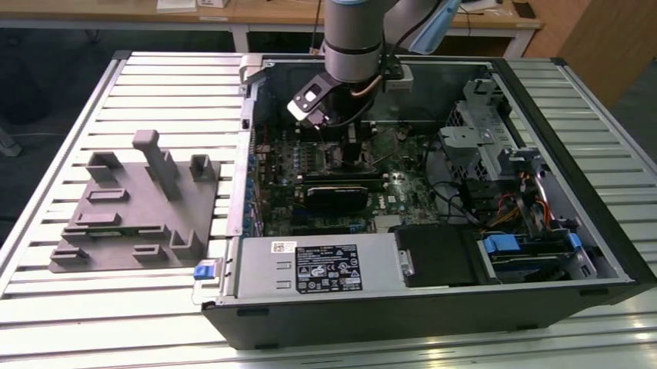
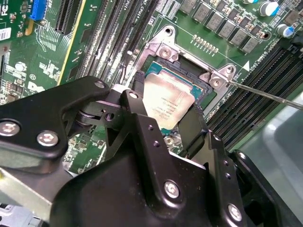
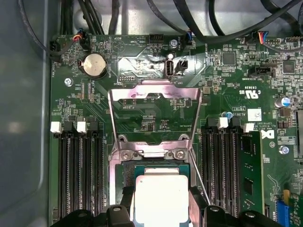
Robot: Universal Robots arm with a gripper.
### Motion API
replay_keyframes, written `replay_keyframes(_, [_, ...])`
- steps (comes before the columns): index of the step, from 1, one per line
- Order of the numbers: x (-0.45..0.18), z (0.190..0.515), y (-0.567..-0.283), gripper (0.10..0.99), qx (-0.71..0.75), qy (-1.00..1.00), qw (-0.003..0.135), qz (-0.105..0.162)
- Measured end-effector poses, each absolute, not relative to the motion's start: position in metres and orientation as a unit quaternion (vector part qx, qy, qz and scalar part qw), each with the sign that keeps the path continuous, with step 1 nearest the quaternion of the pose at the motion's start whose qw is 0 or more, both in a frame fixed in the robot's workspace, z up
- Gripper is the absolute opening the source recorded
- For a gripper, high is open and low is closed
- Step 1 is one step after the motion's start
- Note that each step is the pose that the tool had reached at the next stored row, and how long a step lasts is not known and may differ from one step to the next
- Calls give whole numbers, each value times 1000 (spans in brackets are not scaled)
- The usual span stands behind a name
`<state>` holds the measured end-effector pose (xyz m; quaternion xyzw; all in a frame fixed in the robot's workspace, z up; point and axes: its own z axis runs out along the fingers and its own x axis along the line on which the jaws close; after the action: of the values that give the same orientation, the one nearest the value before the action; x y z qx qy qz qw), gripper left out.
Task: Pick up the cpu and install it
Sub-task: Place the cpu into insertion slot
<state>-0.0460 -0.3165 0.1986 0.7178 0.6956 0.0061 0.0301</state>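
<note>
The cpu [image 2: 169, 98], a small square chip with a pale silvery top, lies level in or just over the metal-framed socket [image 2: 165, 49] on the green motherboard. My gripper [image 2: 165, 109] is shut on it, one black finger [image 2: 137, 92] against each of two opposite edges. The first wrist view shows the same cpu [image 3: 161, 196] between the fingers [image 3: 124, 208], with the socket's hinged metal load plate [image 3: 156, 94] swung open beyond it. In the exterior view my gripper [image 1: 331, 138] reaches down into the open computer case [image 1: 431, 307] over the motherboard.
A thin socket lever [image 2: 265, 92] sticks out beside the socket. Memory slots [image 3: 75, 175] flank it on both sides. A grey plastic fixture with upright posts [image 1: 138, 207] stands on the slatted table at the exterior view's left. Drive bays and cables [image 1: 513, 184] fill the case's right.
</note>
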Motion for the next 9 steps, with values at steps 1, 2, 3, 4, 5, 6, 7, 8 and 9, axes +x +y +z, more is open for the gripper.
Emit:
replay_keyframes(1, [-46, 198, -316, 537, 718, 696, 30, 6])
replay_keyframes(2, [-46, 198, -316, 537, 718, 696, 30, 6])
replay_keyframes(3, [-46, 197, -316, 537, 718, 696, 30, 6])
replay_keyframes(4, [-46, 197, -316, 537, 718, 696, 30, 6])
replay_keyframes(5, [-46, 197, -316, 537, 718, 696, 30, 6])
replay_keyframes(6, [-46, 197, -316, 537, 718, 696, 30, 6])
replay_keyframes(7, [-46, 197, -316, 537, 717, 696, 30, 6])
replay_keyframes(8, [-46, 196, -316, 537, 717, 697, 30, 6])
replay_keyframes(9, [-46, 196, -316, 537, 715, 698, 30, 7])
